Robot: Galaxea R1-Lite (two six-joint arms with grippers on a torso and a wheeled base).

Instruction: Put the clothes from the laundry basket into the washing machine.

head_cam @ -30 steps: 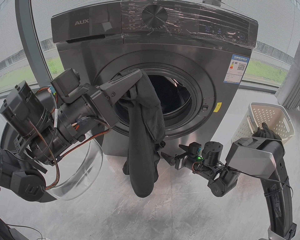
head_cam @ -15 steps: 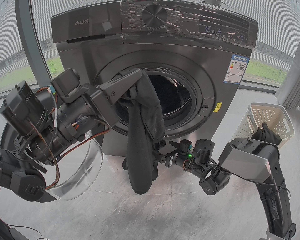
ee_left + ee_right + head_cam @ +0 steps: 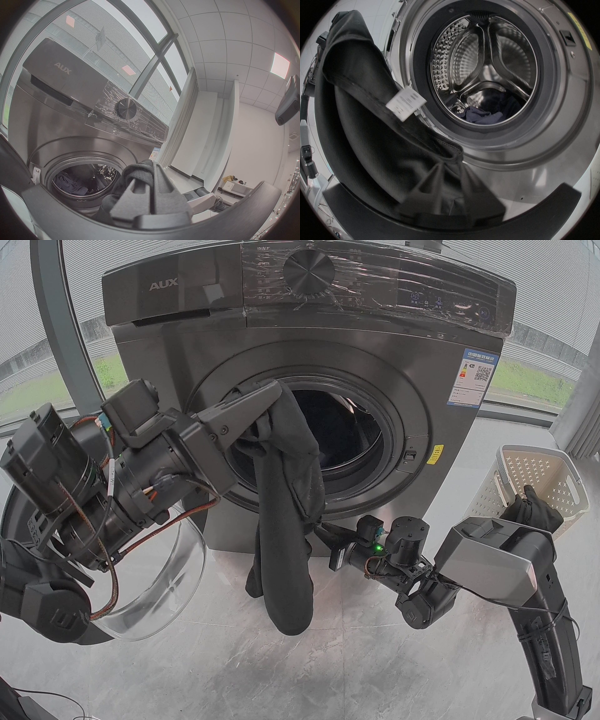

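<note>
A long dark garment [image 3: 284, 502] hangs in front of the washing machine's open drum [image 3: 340, 427]. My left gripper [image 3: 272, 390] is shut on its top end, level with the upper left of the opening; the left wrist view shows this gripper [image 3: 153, 175] with the cloth [image 3: 134, 175] bunched around it. My right gripper [image 3: 322, 532] sits lower, at the garment's right edge just below the drum rim. In the right wrist view the right gripper [image 3: 451, 165] is closing on a fold of the garment [image 3: 362, 140]. Dark blue clothes [image 3: 484, 114] lie inside the drum.
The washer's glass door [image 3: 156, 577] stands swung open at the lower left, under my left arm. A white laundry basket [image 3: 544, 480] sits on the floor at the right with a dark cloth [image 3: 531, 509] at its front rim. Tiled floor lies below the garment.
My right gripper moved left and up to the garment's right edge and is closing on it. The garment's lower part swung slightly. The left arm stayed put.
</note>
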